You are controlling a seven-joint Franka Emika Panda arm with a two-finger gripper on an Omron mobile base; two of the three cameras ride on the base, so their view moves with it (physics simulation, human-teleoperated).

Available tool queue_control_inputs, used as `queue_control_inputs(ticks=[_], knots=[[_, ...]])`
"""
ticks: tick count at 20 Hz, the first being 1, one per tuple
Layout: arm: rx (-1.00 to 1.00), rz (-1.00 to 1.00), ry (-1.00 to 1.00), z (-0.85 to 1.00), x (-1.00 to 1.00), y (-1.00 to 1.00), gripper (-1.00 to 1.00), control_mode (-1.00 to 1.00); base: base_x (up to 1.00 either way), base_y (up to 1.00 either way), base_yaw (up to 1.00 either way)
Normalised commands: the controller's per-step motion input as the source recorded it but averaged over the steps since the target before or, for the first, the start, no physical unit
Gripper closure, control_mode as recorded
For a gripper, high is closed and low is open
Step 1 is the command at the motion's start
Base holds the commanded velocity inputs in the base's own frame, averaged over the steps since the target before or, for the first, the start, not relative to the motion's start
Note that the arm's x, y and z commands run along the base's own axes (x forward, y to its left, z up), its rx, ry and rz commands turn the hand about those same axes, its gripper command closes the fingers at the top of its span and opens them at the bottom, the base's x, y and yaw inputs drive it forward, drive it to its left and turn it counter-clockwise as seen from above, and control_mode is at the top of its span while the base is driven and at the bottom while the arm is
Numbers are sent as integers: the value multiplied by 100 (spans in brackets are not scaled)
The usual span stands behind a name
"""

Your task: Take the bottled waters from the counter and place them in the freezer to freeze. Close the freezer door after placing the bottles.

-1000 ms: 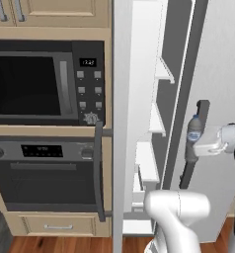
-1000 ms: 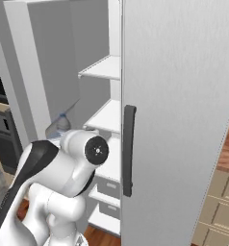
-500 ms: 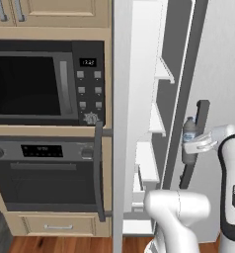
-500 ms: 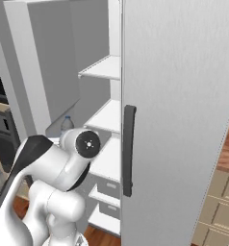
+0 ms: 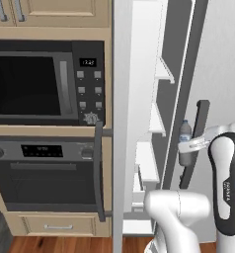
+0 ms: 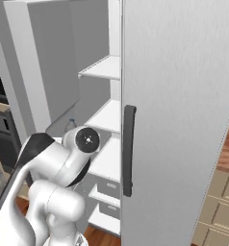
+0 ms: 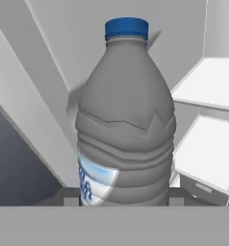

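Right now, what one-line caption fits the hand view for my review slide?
Gripper shut on an upright blue-capped water bottle, held before the open freezer's white shelves.

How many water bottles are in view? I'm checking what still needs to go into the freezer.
1: the blue-capped bottle, held upright in the gripper at the open freezer, beside its white shelves. A second bottle may be outside these views.
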Motion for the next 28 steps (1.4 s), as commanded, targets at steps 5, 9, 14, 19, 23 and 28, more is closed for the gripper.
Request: queue_control_inputs(ticks=[5,9,14,19,23,28], knots=[[0,-8,0,-35,23,15,100,-100,0,0,0],[0,-9,-3,-33,23,25,100,-100,0,0,0],[0,-9,0,-32,23,19,100,-100,0,0,0],[0,-8,0,-32,24,15,100,-100,0,0,0],[0,-12,-1,-41,28,9,100,-100,0,0,0],[0,-13,-7,-46,32,3,100,-100,0,0,0]])
